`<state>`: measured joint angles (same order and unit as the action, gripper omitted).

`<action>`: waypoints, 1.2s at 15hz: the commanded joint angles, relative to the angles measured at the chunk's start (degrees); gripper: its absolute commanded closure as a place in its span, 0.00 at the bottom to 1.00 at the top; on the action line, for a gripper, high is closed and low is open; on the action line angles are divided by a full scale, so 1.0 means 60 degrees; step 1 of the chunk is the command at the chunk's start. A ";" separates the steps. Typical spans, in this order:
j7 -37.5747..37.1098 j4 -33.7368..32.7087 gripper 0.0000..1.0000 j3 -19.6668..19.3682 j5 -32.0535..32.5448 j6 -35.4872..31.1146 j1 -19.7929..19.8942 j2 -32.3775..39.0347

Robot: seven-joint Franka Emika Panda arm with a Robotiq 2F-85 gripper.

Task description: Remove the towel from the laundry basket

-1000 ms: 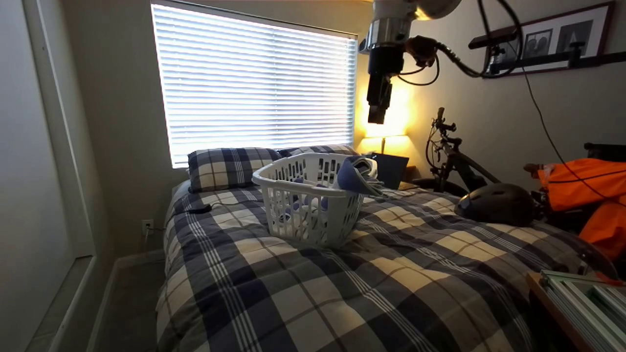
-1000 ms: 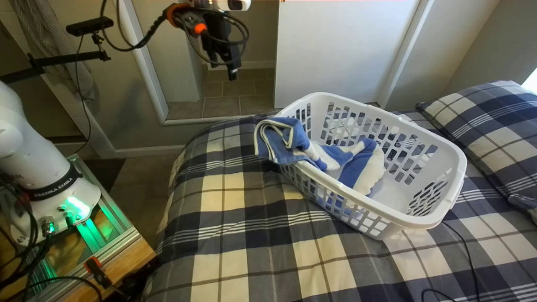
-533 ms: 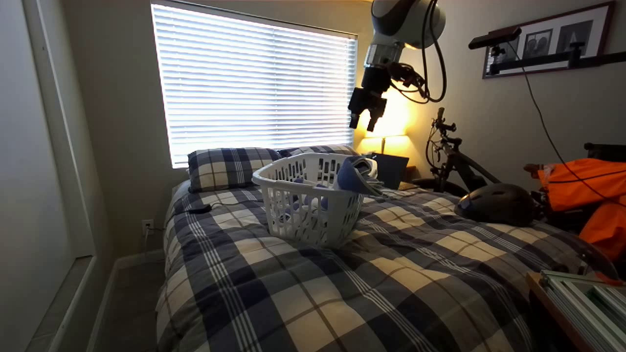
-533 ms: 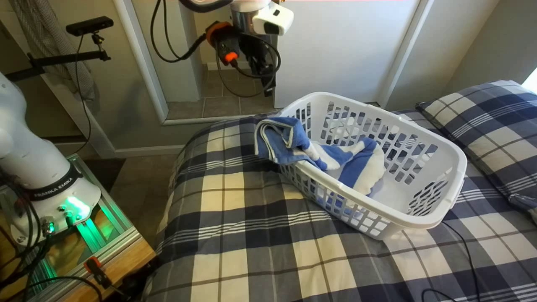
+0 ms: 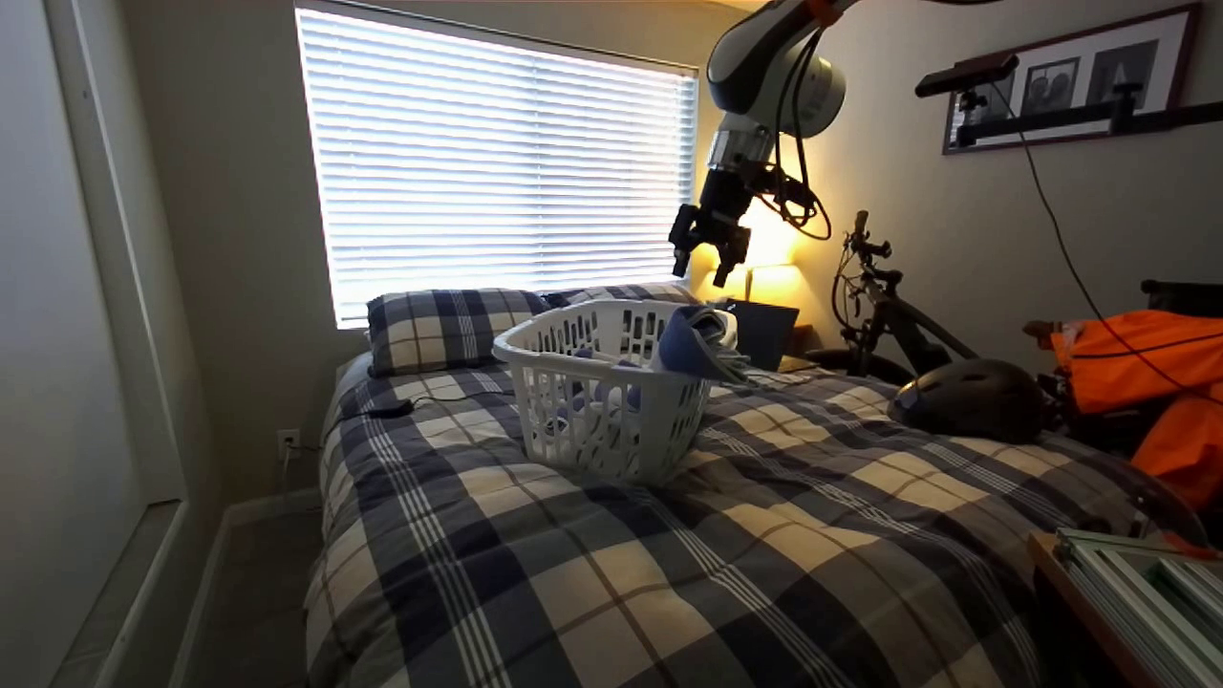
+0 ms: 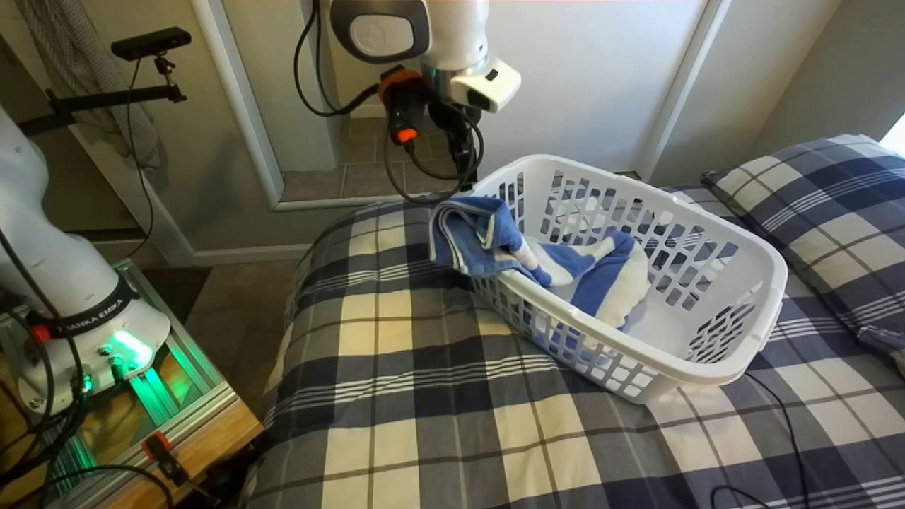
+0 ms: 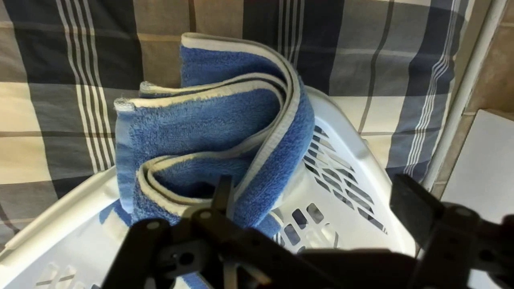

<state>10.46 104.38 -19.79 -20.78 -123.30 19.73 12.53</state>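
I have the claw (image 5: 701,271) in the air with its fingers (image 5: 731,256) spread apart, at about one o'clock from the middle of the laundry basket (image 5: 661,420) in an exterior view. A gap shows there between the fingertips and the towel (image 5: 686,348) beneath them. The towel is only partly inside: its folded blue end (image 6: 503,230) is draped over the rim, between nine and ten o'clock of the basket in an exterior view, and the blue-and-white striped rest runs down within the openwork walls. In my wrist view the layered fold, edged in cream, lies just off centre towards ten o'clock; one finger overlaps it from that angle at seven o'clock, and the other stands at four, just outside the rim's line. The basket sits upright on the plaid surface (image 6: 424,396), with a pillow (image 6: 813,219) at two o'clock of it. A dark helmet (image 5: 970,401) shows at three o'clock of the basket in an exterior view.
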 commanded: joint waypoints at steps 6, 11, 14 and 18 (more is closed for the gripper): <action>-0.1464 -0.0557 0.00 0.0324 -0.0726 -0.0968 0.0261 0.0946; -0.4025 -0.0840 0.00 0.0245 -0.0309 -0.1943 0.0158 0.2177; -0.5051 -0.1149 0.28 0.0345 -0.0495 -0.2301 0.0214 0.2784; -0.5966 -0.1373 0.55 0.0297 -0.0254 -0.2585 0.0091 0.3110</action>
<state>-20.73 98.70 -18.28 -23.04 -137.63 20.14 29.04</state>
